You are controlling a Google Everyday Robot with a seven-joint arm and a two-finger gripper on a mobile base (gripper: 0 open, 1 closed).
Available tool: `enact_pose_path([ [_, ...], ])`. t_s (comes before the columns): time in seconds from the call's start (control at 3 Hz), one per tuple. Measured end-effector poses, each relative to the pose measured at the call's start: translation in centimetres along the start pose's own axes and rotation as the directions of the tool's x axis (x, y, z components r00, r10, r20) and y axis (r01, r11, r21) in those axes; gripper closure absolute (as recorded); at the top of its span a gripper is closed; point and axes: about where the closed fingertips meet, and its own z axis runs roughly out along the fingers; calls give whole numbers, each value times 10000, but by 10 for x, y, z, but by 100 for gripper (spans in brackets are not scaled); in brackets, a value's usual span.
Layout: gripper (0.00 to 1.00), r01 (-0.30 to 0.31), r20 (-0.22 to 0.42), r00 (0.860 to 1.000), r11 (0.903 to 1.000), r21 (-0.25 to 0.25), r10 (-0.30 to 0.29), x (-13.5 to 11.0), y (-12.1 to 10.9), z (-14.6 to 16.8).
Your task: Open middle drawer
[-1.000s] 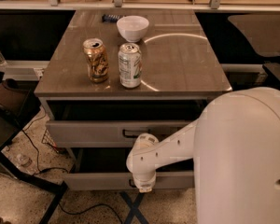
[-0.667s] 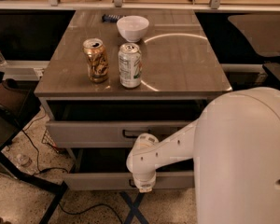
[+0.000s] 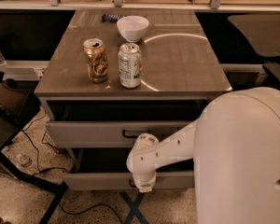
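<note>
Worktop [image 3: 186, 69] carries a gold can [image 3: 96, 59] and a silver can [image 3: 130, 65] standing upright just beside each other, with a white bowl [image 3: 133, 27] behind them. Below sit two pale grey fronts. The taller upper drawer [image 3: 84, 134] shows its black bar handle [image 3: 129, 134]. Beneath it is the middle drawer [image 3: 93, 181], and the arm reaches to it. It stands out from the frame, with dark space above its front. The white arm bends down across the gap, and the pincer [image 3: 144, 186] sits low at this front, right where the handle should be. The wrist covers the handle, so I cannot tell whether the pincer is wide, narrow or closed on the bar. Risks, as judged: a shallow hold on so small a bar could slip off under the pull. A pull off the tray's line could bind the tray in its runners. The forearm passes close under the upper front and could catch it. A sudden jerk could shake the frame and tip the cans. The robot's body stands near and could block the tray's travel.
</note>
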Motion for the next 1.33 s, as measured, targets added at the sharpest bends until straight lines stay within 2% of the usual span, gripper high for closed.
enact_pose_path([
  [0.67,100,0,0,10000,10000,0,0,0,0,0],
  [1.0,83,0,0,10000,10000,0,0,0,0,0],
  [1.33,59,0,0,10000,10000,-1,0,0,0,0],
])
